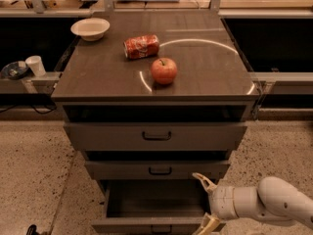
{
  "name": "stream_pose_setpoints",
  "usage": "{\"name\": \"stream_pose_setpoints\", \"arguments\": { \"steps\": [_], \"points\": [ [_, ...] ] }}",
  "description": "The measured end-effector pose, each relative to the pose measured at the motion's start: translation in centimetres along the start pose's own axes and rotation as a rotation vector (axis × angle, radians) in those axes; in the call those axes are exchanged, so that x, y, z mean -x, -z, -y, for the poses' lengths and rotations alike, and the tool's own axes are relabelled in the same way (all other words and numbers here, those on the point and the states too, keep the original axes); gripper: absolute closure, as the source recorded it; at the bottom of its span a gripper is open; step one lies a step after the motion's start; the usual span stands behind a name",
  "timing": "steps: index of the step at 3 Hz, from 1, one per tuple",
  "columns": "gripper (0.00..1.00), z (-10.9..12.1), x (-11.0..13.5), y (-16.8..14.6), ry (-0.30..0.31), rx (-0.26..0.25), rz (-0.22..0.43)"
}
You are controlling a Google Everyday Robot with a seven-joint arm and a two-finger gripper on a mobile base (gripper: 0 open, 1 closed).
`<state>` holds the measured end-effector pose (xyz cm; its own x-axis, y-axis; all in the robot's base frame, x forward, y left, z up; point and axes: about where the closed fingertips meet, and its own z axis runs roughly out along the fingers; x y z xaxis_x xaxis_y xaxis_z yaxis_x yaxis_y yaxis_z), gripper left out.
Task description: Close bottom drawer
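The bottom drawer (156, 202) is the lowest of three grey-brown drawers and stands pulled out, its empty box open to view. Its front panel (122, 225) and small dark handle (160, 228) sit at the frame's lower edge. My gripper (204, 203) is at the drawer's right side, above the front right corner, with its two pale fingers (204, 181) spread open and holding nothing. The white arm (274, 204) reaches in from the right.
The middle drawer (156, 170) and top drawer (155, 136) are slightly out. On the cabinet top (98, 77) lie an apple (164, 70), a tipped red can (142, 46) and a white bowl (90, 28). A paper cup (35, 65) stands on the left ledge. Speckled floor (39, 175) lies on both sides.
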<state>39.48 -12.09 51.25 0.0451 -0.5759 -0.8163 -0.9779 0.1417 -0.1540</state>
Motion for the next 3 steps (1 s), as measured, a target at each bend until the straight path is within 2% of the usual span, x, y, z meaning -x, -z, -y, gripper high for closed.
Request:
{"name": "stream_pose_setpoints", "arguments": {
  "steps": [2, 3],
  "points": [
    [0.00, 0.1, -11.4, -6.8, -0.177, 0.044, -0.017],
    [0.26, -1.7, -17.2, -9.9, -0.219, 0.072, -0.030]
  ]
}}
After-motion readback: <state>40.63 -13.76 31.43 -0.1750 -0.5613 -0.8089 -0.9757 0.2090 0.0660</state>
